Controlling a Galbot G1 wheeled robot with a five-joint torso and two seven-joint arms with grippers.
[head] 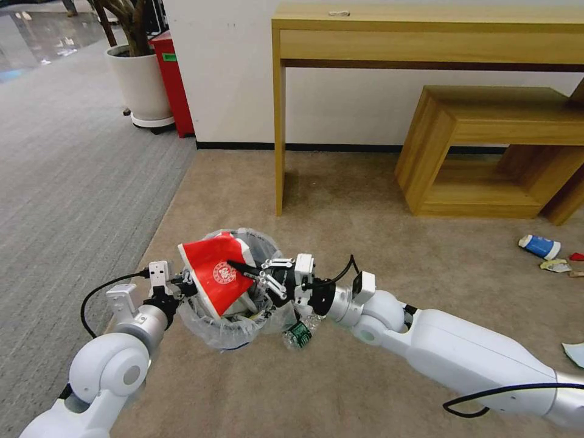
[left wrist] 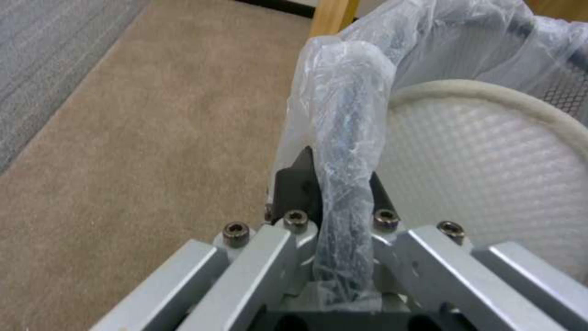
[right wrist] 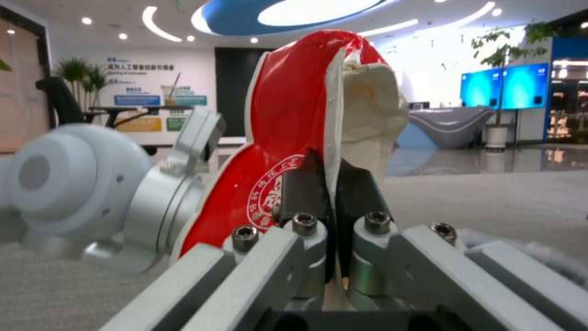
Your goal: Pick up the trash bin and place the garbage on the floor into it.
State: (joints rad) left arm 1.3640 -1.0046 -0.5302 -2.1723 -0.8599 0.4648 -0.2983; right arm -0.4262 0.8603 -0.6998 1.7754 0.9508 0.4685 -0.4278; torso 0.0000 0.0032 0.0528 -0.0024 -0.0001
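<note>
Tan carpet (head: 340,201) lies under me, with a wooden table (head: 426,36) by the white wall. My right claw (head: 252,274) is pinched tight on the edge of a red-white packet (head: 213,271). From my right wrist, the dark fingers (right wrist: 300,193) press on both sides of that packet (right wrist: 288,138). It sits tilted over the mouth of the trash bin (head: 231,331), just past my fingertips. My left claw (head: 182,285) is shut on the bin's rim at the side nearest my left arm. From my left wrist, the rim (left wrist: 343,151) in its clear bag runs between the dark fingers (left wrist: 294,184). A white slipper (left wrist: 484,184) lies inside the bin. A clear bottle with a green label (head: 298,333) lies on the carpet just beside the bin, under my right wrist. Far off to my right lie a blue-white cup (head: 539,246) and some small wrappers (head: 556,266).
</note>
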